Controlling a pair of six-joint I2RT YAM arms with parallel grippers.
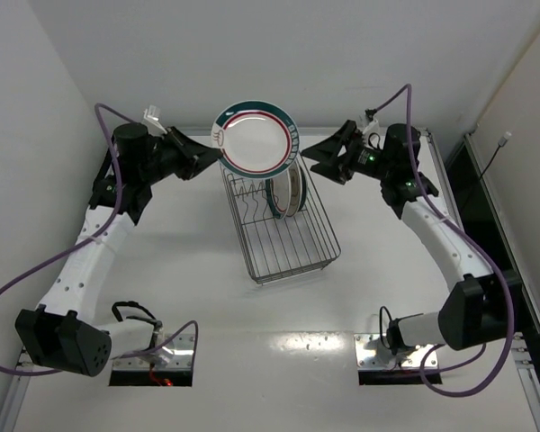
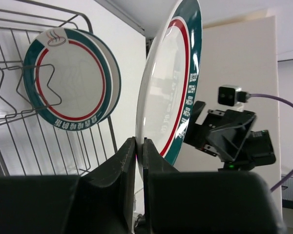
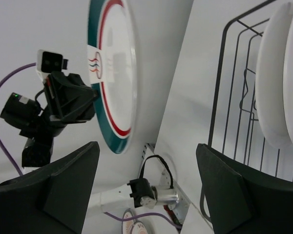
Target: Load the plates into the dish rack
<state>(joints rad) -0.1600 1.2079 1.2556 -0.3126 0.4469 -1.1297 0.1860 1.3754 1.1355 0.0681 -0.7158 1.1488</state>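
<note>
The left gripper (image 2: pixel 139 146) is nearest. Its fingers (image 2: pixel 122 163) are pinched tight on the left rim of a teal-and-red-rimmed plate (image 2: pixel 171 83), which is held out to the right of them. Right of those fingers and farther off, the dish rack (image 2: pixel 83 19) holds a racked plate (image 2: pixel 71 80) with the same rim, on edge against its prongs, with at least one more behind it. Right of the gripped plate, the right gripper (image 1: pixel 317 157) hangs apart from it. Its jaws are spread wide and empty, with the rack off to the left of its fingers.
</note>
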